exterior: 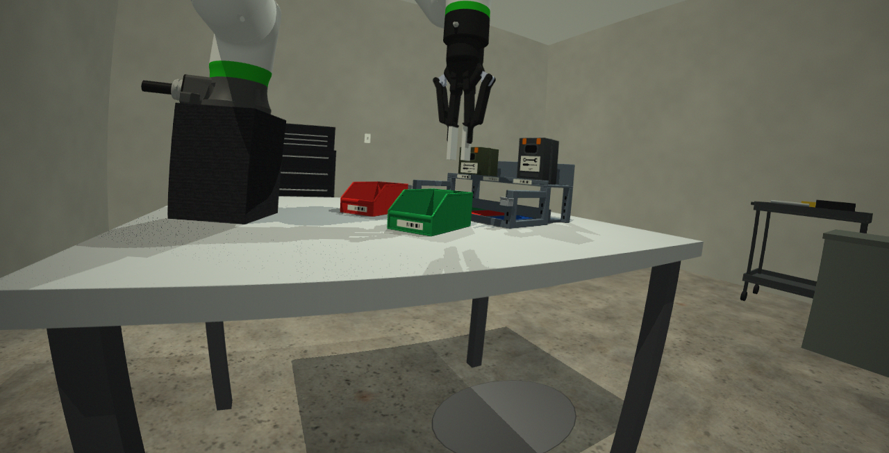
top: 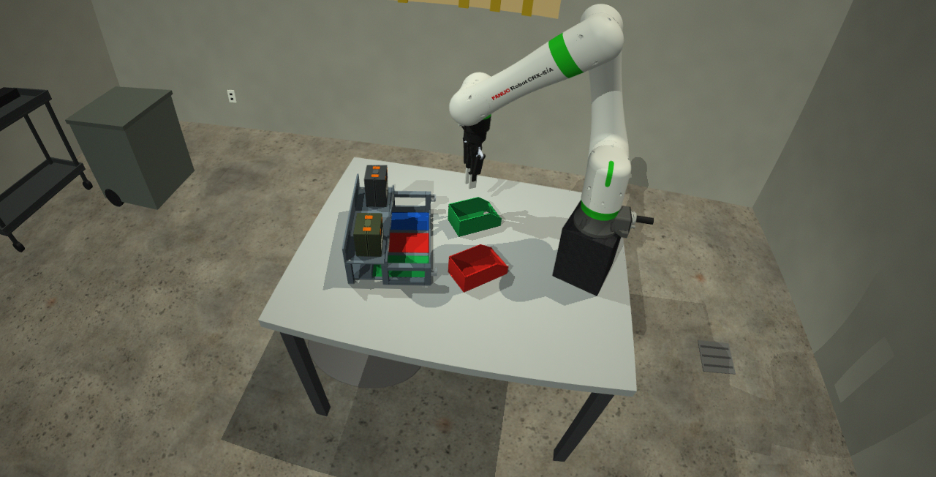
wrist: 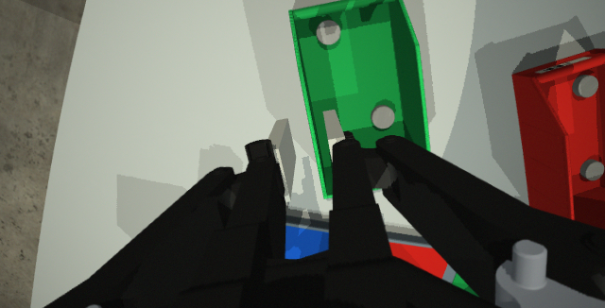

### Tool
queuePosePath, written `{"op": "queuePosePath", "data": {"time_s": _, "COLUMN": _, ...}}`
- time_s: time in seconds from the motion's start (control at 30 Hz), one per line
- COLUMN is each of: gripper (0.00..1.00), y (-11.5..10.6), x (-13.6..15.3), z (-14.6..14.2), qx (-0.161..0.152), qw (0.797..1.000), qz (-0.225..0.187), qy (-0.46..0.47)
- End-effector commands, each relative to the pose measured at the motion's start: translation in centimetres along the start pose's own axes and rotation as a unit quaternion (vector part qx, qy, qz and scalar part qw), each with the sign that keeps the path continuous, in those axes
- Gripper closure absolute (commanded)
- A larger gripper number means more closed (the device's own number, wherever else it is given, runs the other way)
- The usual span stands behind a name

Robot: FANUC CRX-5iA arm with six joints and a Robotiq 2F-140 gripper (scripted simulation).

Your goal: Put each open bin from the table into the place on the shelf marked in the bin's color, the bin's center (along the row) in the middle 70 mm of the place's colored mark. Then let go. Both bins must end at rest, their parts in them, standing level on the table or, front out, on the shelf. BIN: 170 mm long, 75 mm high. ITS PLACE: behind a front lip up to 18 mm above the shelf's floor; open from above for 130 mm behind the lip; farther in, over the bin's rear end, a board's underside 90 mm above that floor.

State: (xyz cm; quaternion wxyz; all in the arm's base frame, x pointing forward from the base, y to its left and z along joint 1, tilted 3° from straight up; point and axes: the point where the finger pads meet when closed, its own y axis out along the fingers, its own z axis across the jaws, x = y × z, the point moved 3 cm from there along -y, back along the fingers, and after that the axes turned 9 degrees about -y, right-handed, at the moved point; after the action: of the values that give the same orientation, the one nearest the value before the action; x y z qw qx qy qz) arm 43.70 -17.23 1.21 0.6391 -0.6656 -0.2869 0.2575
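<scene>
The green bin [top: 474, 215] [exterior: 428, 210] [wrist: 359, 77] stands level on the table and holds two grey round parts [wrist: 328, 32] [wrist: 383, 116]. The red bin [top: 477, 267] [exterior: 367, 196] [wrist: 558, 133] stands beside it, also with round parts [wrist: 585, 86]. The grey shelf [top: 349, 232] [exterior: 528, 201] shows blue [top: 409, 220] [wrist: 298, 244], red [top: 409, 243] [wrist: 416, 256] and green [top: 418, 257] marks. My gripper [top: 472, 179] [exterior: 456, 149] [wrist: 309, 134] hangs well above the table, over the green bin's shelf-side end. Its fingers stand a little apart with nothing between them.
Two dark boxes [top: 375, 184] [top: 368, 233] [exterior: 538, 153] [exterior: 478, 161] stand on the shelf's upper board. The robot's black base [top: 584, 254] [exterior: 223, 161] stands on the table [top: 458, 336] beside the bins. A grey cabinet [top: 131, 143] and a black cart [exterior: 801, 232] stand on the floor.
</scene>
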Motion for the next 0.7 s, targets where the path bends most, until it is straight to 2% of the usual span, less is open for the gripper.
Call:
{"op": "queuePosePath", "data": {"time_s": 0.0, "gripper": 0.85, "y": 0.4, "x": 0.0, "z": 0.0, "qx": 0.0, "qw": 1.0, "qz": 0.0, "qy": 0.0}}
{"op": "queuePosePath", "data": {"time_s": 0.67, "gripper": 0.85, "y": 4.0, "x": 0.0, "z": 0.0, "qx": 0.0, "qw": 1.0, "qz": 0.0, "qy": 0.0}}
